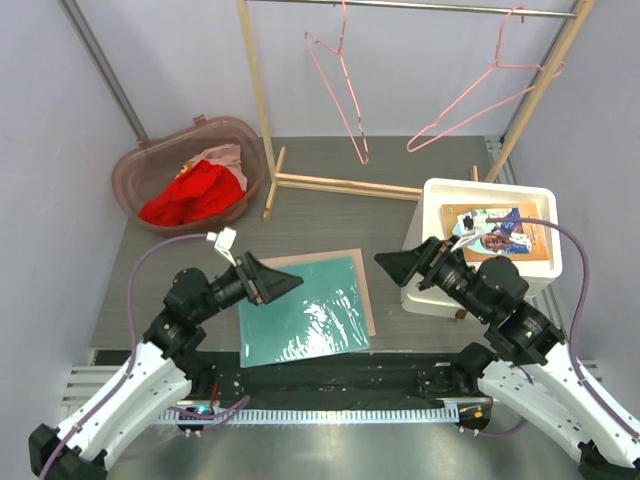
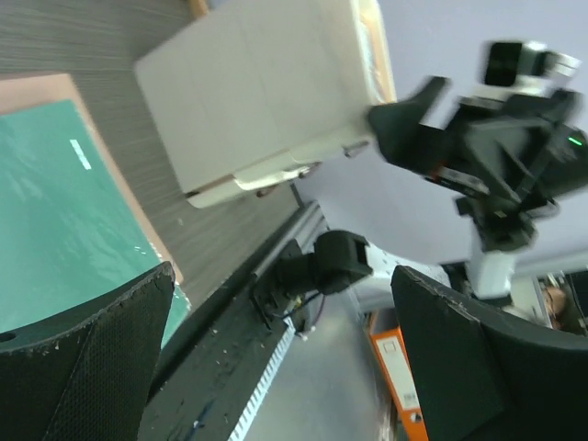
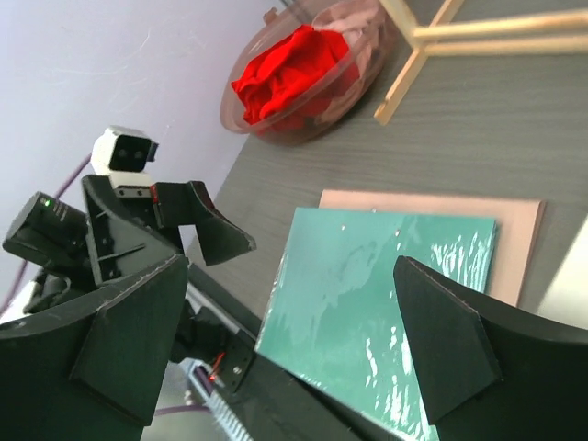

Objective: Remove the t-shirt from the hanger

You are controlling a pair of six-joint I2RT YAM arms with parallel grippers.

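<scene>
A red t-shirt (image 1: 190,195) lies crumpled in a brown plastic basket (image 1: 130,165) at the back left; it also shows in the right wrist view (image 3: 294,60). Two pink wire hangers (image 1: 340,80) (image 1: 480,95) hang bare on the rack's rail (image 1: 420,8). My left gripper (image 1: 275,282) (image 2: 280,303) is open and empty, high over the left edge of the green mat (image 1: 305,305). My right gripper (image 1: 400,265) (image 3: 289,276) is open and empty, between the mat and the white box (image 1: 490,200). The two grippers point at each other.
The wooden rack's foot (image 1: 340,185) lies across the table behind the mat. The white foam box, with a picture book (image 1: 505,235) on top, stands at the right and shows in the left wrist view (image 2: 257,101). A pale pink cloth (image 1: 225,158) lies in the basket behind the t-shirt.
</scene>
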